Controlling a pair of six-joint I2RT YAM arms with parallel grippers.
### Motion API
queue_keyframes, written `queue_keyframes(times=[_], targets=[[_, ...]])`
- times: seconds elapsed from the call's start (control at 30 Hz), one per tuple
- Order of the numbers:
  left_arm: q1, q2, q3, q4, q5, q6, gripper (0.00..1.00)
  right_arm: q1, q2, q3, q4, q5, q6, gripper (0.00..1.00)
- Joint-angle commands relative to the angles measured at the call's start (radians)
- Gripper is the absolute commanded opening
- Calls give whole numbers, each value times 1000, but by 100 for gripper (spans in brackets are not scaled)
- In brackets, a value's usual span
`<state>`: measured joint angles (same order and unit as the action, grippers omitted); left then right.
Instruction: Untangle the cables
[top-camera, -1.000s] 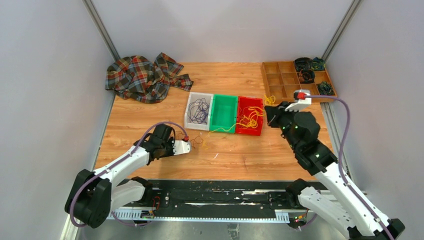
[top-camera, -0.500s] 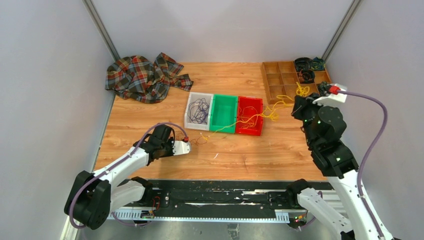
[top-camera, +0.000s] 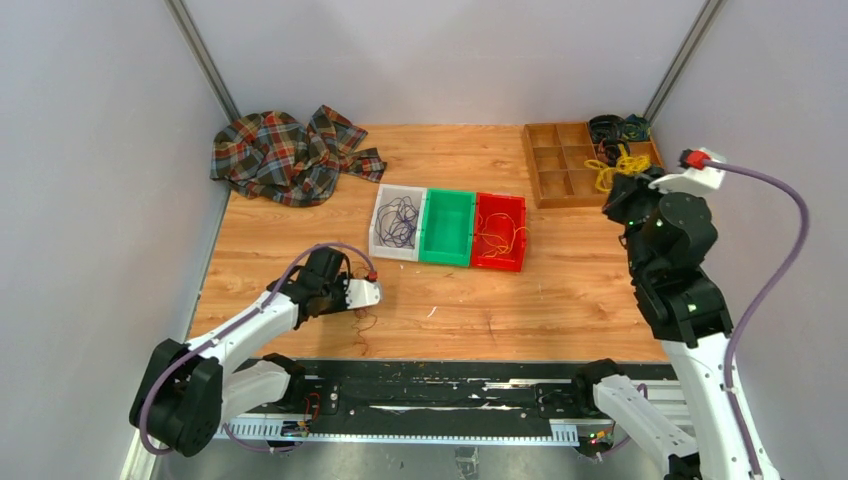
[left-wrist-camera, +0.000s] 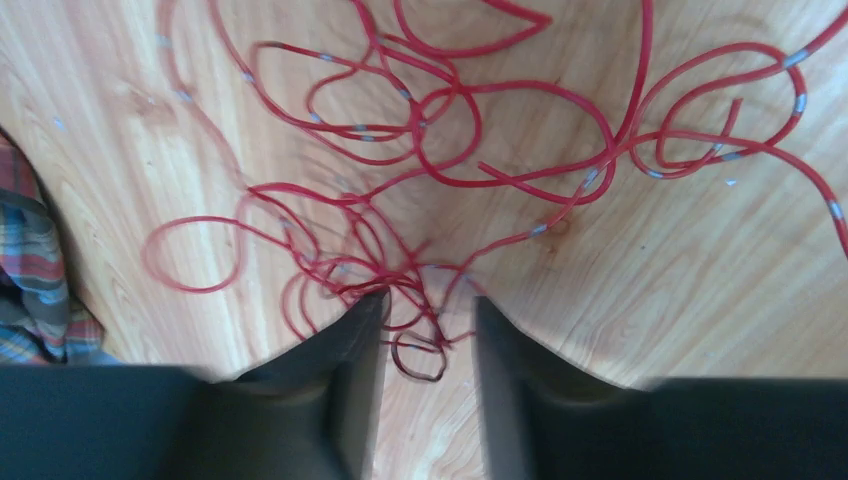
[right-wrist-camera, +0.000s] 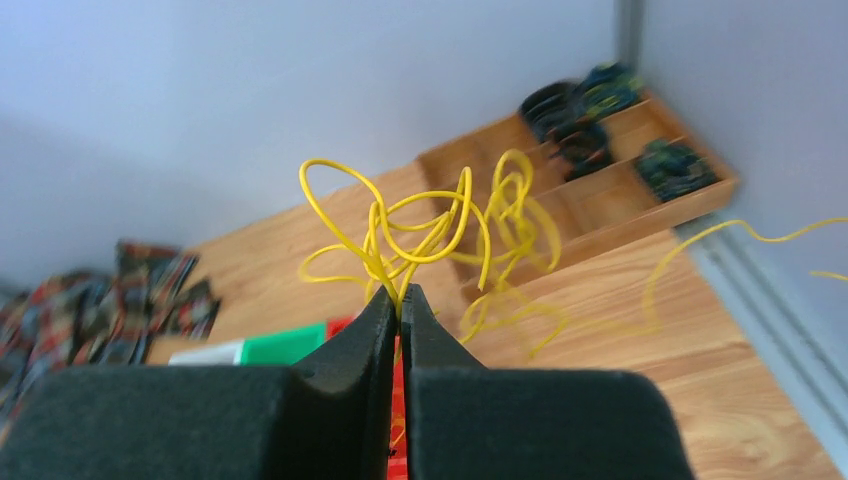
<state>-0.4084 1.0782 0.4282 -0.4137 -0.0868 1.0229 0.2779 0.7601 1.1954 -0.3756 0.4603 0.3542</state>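
A wooden table (top-camera: 560, 290) sits between pale walls, with a green bin (top-camera: 447, 227) near its middle as the handiest marker. Touching the green bin's left side is a white bin (top-camera: 380, 225) holding the purple cable (top-camera: 400, 218). Touching its right side is a red bin (top-camera: 521, 232) with a few yellow strands (top-camera: 497, 238) lying in it. A plaid cloth (top-camera: 290, 155) lies well behind and left of the green bin, and a wooden compartment tray (top-camera: 560, 160) stands behind and to its right.

The right gripper (right-wrist-camera: 399, 305) is far right of the green bin, raised near the tray. Its jaws are pressed together on the yellow cable (right-wrist-camera: 430, 225), which springs up in loose loops above them. Whether those loops join the strands in the red bin cannot be told.

The left gripper (left-wrist-camera: 428, 330) is in front of the green bin and to its left, low over the wood. Its jaws stand apart, with small loops of the dark red cable (left-wrist-camera: 480, 130) between the tips and the rest sprawled flat on the table.

The step in hand looks like pulling the colours apart: yellow and dark red now seem to share no strand. Next, the yellow bunch likely needs carrying to a bin without snagging the tray, and the dark red needs a fresh, firm pinch on several strands.
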Motion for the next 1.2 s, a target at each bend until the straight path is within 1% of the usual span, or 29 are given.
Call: queue_keyframes(times=[0.0, 0.03, 0.13, 0.17, 0.2, 0.23, 0.33, 0.4, 0.53, 0.63, 0.7, 0.77, 0.83, 0.9, 1.0, 1.07, 1.17], targets=[[7, -14, 158, -121, 110, -97, 54, -14, 25, -72, 45, -325, 82, 1], [7, -18, 198, -161, 140, -110, 62, -15, 26, -83, 62, -369, 94, 1], [8, -24, 313, -283, 217, -128, 79, -15, 16, -112, 103, -434, 129, 1], [8, -25, 340, -316, 241, -132, 89, -14, 13, -118, 122, -458, 137, 1], [7, -27, 366, -348, 258, -134, 96, -14, 14, -118, 130, -477, 141, 1], [8, -30, 393, -375, 272, -139, 99, -14, 16, -115, 140, -500, 148, 1], [8, -44, 486, -428, 335, -186, 98, -13, 39, -95, 175, -594, 184, 1], [7, -53, 560, -441, 406, -229, 98, -13, 60, -83, 206, -665, 229, 1], [8, -29, 722, -430, 544, -336, 98, -14, 117, -103, 342, -834, 375, 1], [8, 2, 808, -380, 634, -435, 98, -13, 151, -133, 483, -954, 498, 1], [6, -6, 815, -306, 690, -499, 98, -13, 170, -139, 531, -991, 543, 1], [-5, -18, 814, -244, 739, -544, 98, -10, 182, -129, 531, -1001, 561, 1], [-46, -14, 822, -207, 752, -581, 98, -9, 190, -128, 541, -1002, 584, 1], [-96, -9, 815, -140, 736, -636, 98, -7, 203, -140, 587, -1013, 634, 1], [-151, -24, 747, 50, 703, -739, 98, 13, 228, -154, 653, -1022, 710, 1], [-182, -27, 715, 157, 679, -783, 98, 38, 246, -152, 672, -1019, 736, 1], [-228, -7, 713, 237, 666, -816, 98, 82, 269, -143, 681, -1009, 747, 1]])
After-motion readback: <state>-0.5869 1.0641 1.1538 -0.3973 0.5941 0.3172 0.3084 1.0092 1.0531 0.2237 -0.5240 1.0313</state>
